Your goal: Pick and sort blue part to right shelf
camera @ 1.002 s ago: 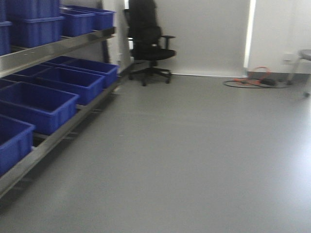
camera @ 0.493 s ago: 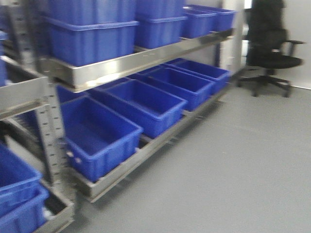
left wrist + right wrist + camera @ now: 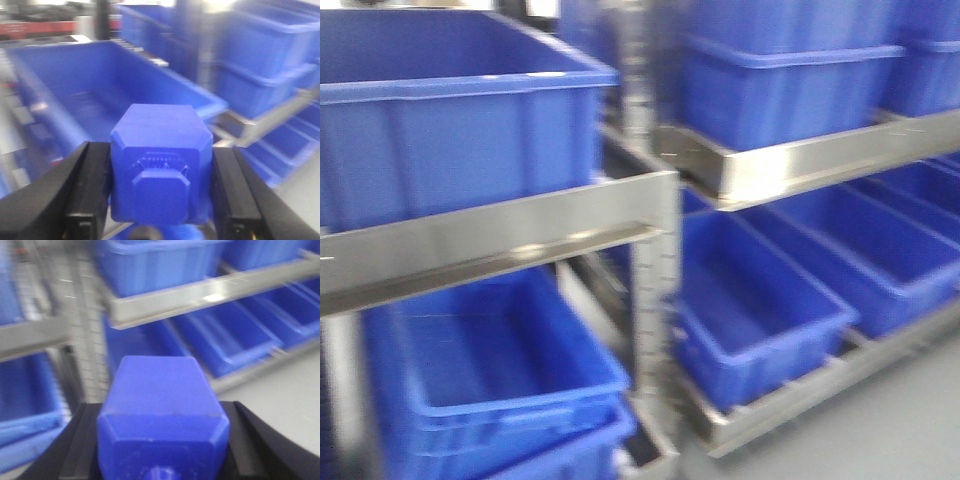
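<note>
Two blue parts are in view, one per arm. The left fingers (image 3: 87, 195) are clamped on the sides of a blue part (image 3: 160, 145), which is held in front of an open bin (image 3: 75, 100). The right fingers (image 3: 252, 447) grip the second blue part (image 3: 162, 405) before the steel rack (image 3: 655, 290). Each part's long axis runs along the fingers, stub cap back toward the wrist. The rack shows two shelf levels of blue bins (image 3: 760, 300), too blurred to count.
</note>
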Action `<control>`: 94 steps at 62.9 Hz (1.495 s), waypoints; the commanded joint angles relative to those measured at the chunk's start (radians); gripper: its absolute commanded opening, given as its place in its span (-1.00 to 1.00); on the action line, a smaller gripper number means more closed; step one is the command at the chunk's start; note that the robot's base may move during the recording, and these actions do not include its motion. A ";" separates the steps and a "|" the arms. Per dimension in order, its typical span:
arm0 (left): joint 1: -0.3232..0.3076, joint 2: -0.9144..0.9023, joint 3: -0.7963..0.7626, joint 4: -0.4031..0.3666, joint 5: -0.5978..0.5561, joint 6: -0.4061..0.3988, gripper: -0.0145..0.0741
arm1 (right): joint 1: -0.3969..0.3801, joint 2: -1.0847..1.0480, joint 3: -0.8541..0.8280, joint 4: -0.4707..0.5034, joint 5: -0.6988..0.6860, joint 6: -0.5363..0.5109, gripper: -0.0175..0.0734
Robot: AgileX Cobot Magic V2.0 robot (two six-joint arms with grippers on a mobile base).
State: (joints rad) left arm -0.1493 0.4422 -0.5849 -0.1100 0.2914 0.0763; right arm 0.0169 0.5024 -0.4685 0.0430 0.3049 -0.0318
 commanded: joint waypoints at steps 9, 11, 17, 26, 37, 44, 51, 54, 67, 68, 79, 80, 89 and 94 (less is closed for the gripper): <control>-0.001 0.006 -0.030 -0.006 -0.094 -0.001 0.00 | -0.008 0.001 -0.032 -0.007 -0.093 -0.009 0.04; -0.001 0.006 -0.030 -0.006 -0.094 -0.001 0.00 | -0.008 0.001 -0.032 -0.007 -0.093 -0.009 0.04; -0.001 0.006 -0.030 -0.006 -0.094 -0.001 0.00 | -0.008 0.001 -0.032 -0.007 -0.093 -0.009 0.04; -0.001 0.006 -0.030 -0.006 -0.094 -0.001 0.00 | -0.008 0.001 -0.032 -0.007 -0.093 -0.009 0.04; -0.001 0.006 -0.030 -0.006 -0.094 -0.001 0.00 | -0.008 0.001 -0.032 -0.007 -0.093 -0.009 0.04; -0.001 0.006 -0.030 -0.006 -0.094 -0.001 0.00 | -0.008 0.001 -0.032 -0.007 -0.093 -0.009 0.04; -0.001 0.006 -0.030 -0.006 -0.094 -0.001 0.00 | -0.008 0.001 -0.032 -0.007 -0.093 -0.009 0.04; -0.001 0.006 -0.030 -0.006 -0.094 -0.001 0.00 | -0.008 0.001 -0.032 -0.007 -0.093 -0.009 0.04; -0.001 0.006 -0.030 -0.006 -0.094 -0.001 0.00 | -0.008 0.001 -0.032 -0.007 -0.093 -0.009 0.04; -0.001 0.006 -0.030 -0.006 -0.094 -0.001 0.00 | -0.008 0.001 -0.032 -0.007 -0.093 -0.009 0.04; -0.001 0.006 -0.030 -0.006 -0.094 -0.001 0.00 | -0.008 0.001 -0.032 -0.007 -0.093 -0.009 0.04; -0.001 0.006 -0.030 -0.006 -0.094 -0.001 0.00 | -0.008 0.001 -0.032 -0.007 -0.093 -0.009 0.04; -0.001 0.006 -0.030 -0.006 -0.094 -0.001 0.00 | -0.008 0.001 -0.032 -0.007 -0.093 -0.009 0.04; -0.001 0.006 -0.030 -0.006 -0.094 -0.001 0.00 | -0.008 0.001 -0.032 -0.007 -0.093 -0.009 0.04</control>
State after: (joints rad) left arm -0.1493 0.4422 -0.5849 -0.1100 0.2914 0.0763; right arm 0.0169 0.5024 -0.4685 0.0430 0.3049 -0.0318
